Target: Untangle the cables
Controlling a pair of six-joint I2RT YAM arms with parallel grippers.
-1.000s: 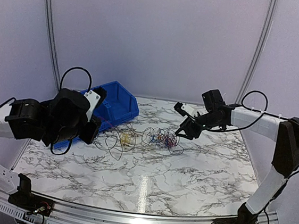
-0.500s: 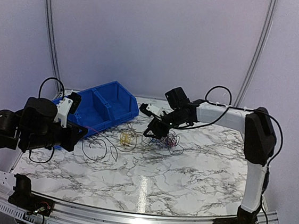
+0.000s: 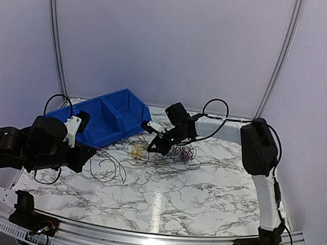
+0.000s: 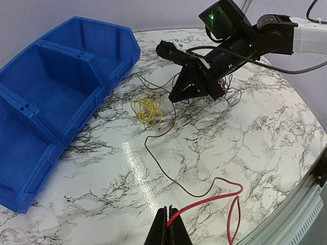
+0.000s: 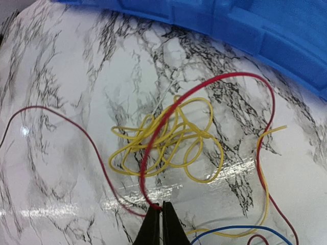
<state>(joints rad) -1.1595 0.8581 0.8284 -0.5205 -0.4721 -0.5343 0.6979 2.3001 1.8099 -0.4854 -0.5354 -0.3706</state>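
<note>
The cables lie on the marble table as a small yellow clump (image 3: pixel 139 151) (image 4: pixel 147 109) (image 5: pixel 168 138) and a mixed red and blue bundle (image 3: pixel 182 152) to its right. One long red cable (image 4: pixel 206 199) (image 5: pixel 144 163) runs in loops from my left gripper across the table to the right one, passing over the yellow clump. My left gripper (image 3: pixel 90 151) (image 4: pixel 170 209) is shut on one end of it, at the table's left. Just right of the yellow clump, my right gripper (image 3: pixel 152 146) (image 5: pixel 161 204) is shut on the same red cable.
A blue three-compartment bin (image 3: pixel 108 119) (image 4: pixel 76 56) (image 5: pixel 245 25) stands at the back left, close behind the yellow clump. A blue wire (image 5: pixel 235 228) curves beside my right fingers. The table's front rail (image 4: pixel 306 204) lies just past the red loops.
My right arm has swung left over the mixed bundle to the yellow clump and shut on the red cable. My left arm has drawn back to the left, still gripping the cable.
</note>
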